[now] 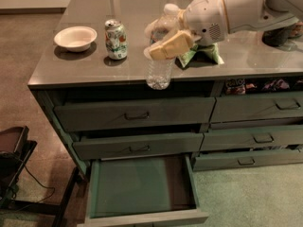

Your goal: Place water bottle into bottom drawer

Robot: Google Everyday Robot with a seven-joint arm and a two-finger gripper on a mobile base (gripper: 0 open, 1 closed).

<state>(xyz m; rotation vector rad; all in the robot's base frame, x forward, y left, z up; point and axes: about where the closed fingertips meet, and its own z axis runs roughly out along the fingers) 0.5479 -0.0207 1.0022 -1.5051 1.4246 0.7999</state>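
Observation:
My gripper (166, 40) is shut on the clear water bottle (158, 70), holding it upright by its upper half. The bottle's base hangs past the counter's front edge, above the drawers. Its white cap (171, 8) shows above the beige fingers (173, 45). The bottom drawer (142, 187) of the left column stands pulled open below, with a bare greenish floor. The bottle is above and slightly right of the drawer's middle.
On the grey counter (71, 70) stand a green-white soda can (116, 39) and a white bowl (75, 38) at the left. A green chip bag (203, 55) lies behind my gripper. Closed drawers with wire handles (137, 115) sit above the open one. A dark chair (12, 150) is at lower left.

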